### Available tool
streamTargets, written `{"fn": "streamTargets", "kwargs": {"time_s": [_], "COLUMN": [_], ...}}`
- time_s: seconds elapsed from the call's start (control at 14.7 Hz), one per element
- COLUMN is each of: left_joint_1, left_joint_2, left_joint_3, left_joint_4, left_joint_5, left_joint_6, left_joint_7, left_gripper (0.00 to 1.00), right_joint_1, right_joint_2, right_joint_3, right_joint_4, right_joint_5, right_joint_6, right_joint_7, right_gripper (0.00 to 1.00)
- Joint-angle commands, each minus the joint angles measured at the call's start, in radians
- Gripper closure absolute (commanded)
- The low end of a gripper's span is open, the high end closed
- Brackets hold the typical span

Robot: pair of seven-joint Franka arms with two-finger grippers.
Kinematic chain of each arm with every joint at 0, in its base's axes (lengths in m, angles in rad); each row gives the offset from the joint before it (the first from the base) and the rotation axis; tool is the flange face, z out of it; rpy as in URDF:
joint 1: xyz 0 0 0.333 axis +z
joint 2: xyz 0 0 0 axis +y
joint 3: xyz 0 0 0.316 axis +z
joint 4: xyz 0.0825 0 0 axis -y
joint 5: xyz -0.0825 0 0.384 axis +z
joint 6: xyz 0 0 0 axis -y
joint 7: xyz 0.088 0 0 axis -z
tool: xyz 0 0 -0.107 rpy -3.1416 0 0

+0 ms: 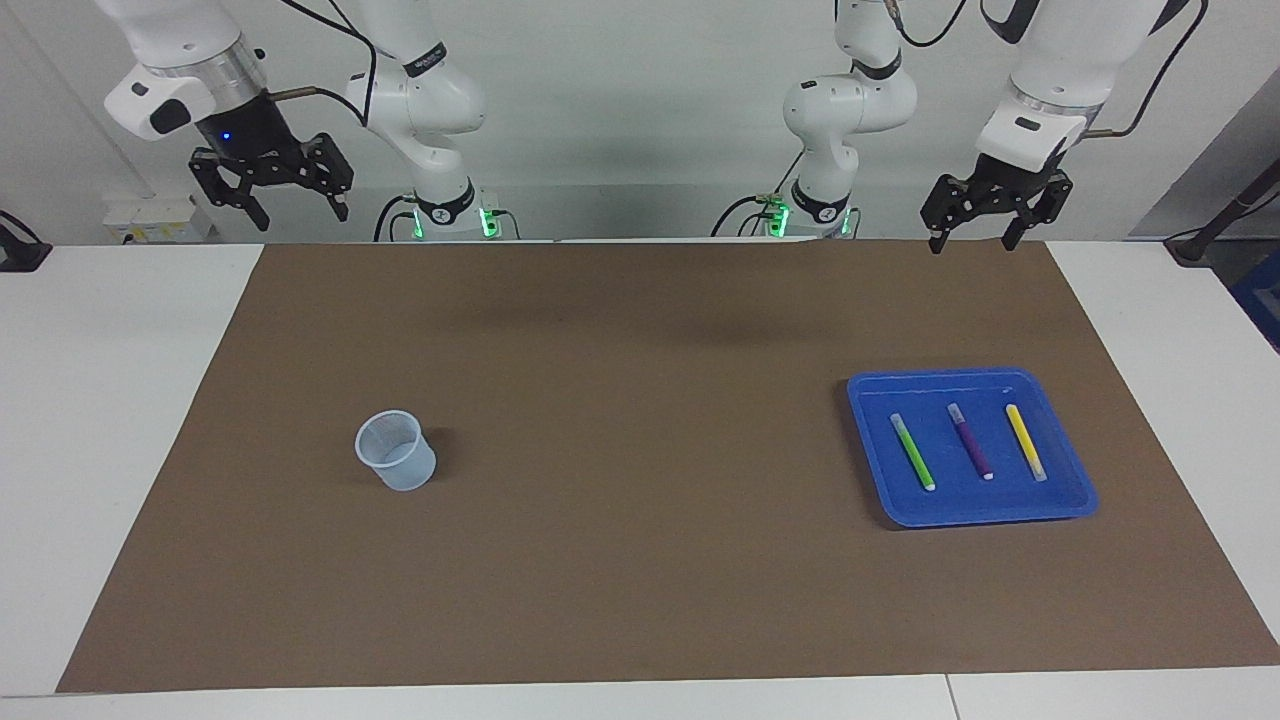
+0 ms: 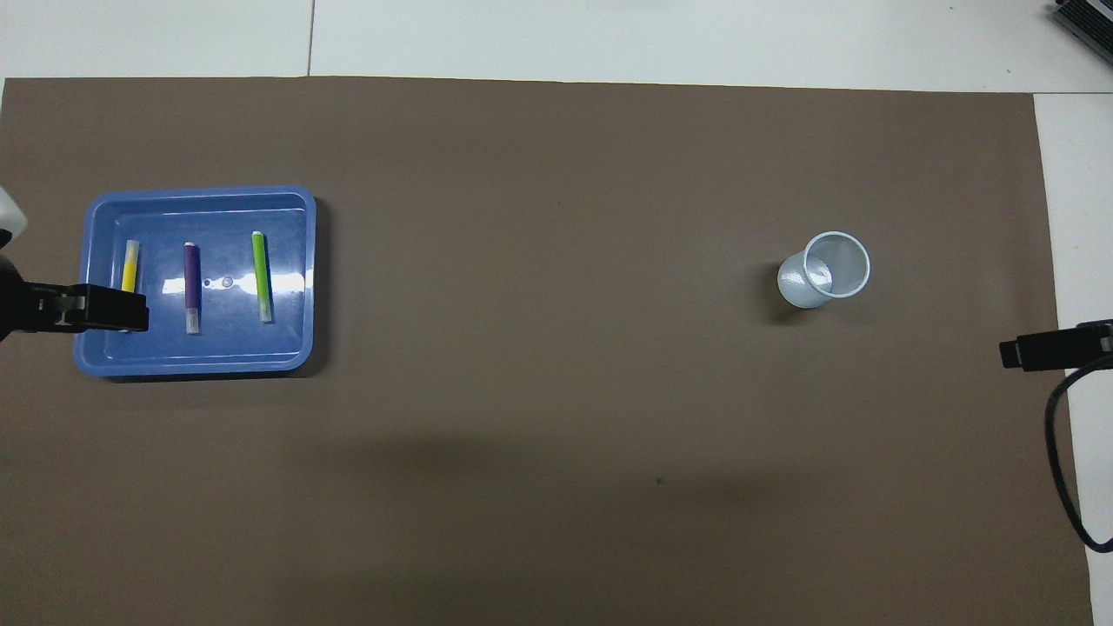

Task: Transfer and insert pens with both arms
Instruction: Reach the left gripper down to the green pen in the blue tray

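Observation:
Three pens lie side by side in a blue tray [image 1: 1000, 510] [image 2: 200, 367]: lime green [image 1: 913, 452] [image 2: 260, 275], purple [image 1: 970, 441] [image 2: 191, 285] and yellow [image 1: 1026, 442] [image 2: 129, 265]. My left gripper [image 1: 970, 245] hangs open, high over the mat at the tray's end of the table, touching nothing. In the overhead view one of its fingers [image 2: 113, 311] covers the yellow pen's nearer end. My right gripper [image 1: 300, 218] hangs open and empty, high at the cup's end. Only one of its fingers [image 2: 1030, 352] shows in the overhead view.
A translucent white cup [image 1: 396, 450] [image 2: 826, 269] stands upright on the brown mat [image 1: 640, 560] toward the right arm's end. A glint of light shows in the tray between the purple and green pens. A black cable [image 2: 1056, 469] hangs by the right arm.

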Motion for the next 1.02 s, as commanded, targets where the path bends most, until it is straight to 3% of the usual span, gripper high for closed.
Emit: {"fn": "streamTargets", "kwargs": {"time_s": [0.0,0.14,0.34,0.54,0.75,0.95], "left_joint_1": [0.008,0.009,0.02,0.008,0.011,0.011], "left_joint_2": [-0.045,-0.087,-0.172,-0.177,-0.169,-0.125], "left_joint_3": [0.002,0.002,0.004,0.004,0.004,0.004], "left_joint_4": [-0.04,-0.123,-0.318,-0.372,-0.47,-0.513], "left_joint_5": [-0.004,-0.004,-0.004,-0.004,-0.004,-0.004], "left_joint_6": [-0.03,0.006,0.205,0.252,0.388,0.47], "left_joint_7": [0.043,0.098,0.103,0.11,0.127,0.111], "left_gripper": [0.0,0.0,0.0,0.0,0.0,0.0], "right_joint_1": [-0.025,-0.025,-0.02,-0.02,-0.02,-0.02], "right_joint_2": [-0.025,-0.026,-0.037,-0.038,-0.04,-0.048], "right_joint_3": [0.003,0.003,0.007,0.007,0.009,0.009], "right_joint_4": [-0.019,-0.015,-0.016,-0.019,-0.025,-0.037], "right_joint_5": [0.016,0.016,0.015,0.015,0.015,0.016], "right_joint_6": [-0.02,-0.018,-0.021,-0.021,-0.017,-0.011], "right_joint_7": [-0.031,-0.035,-0.027,-0.032,-0.035,-0.042], "right_gripper": [0.0,0.0,0.0,0.0,0.0,0.0]}}
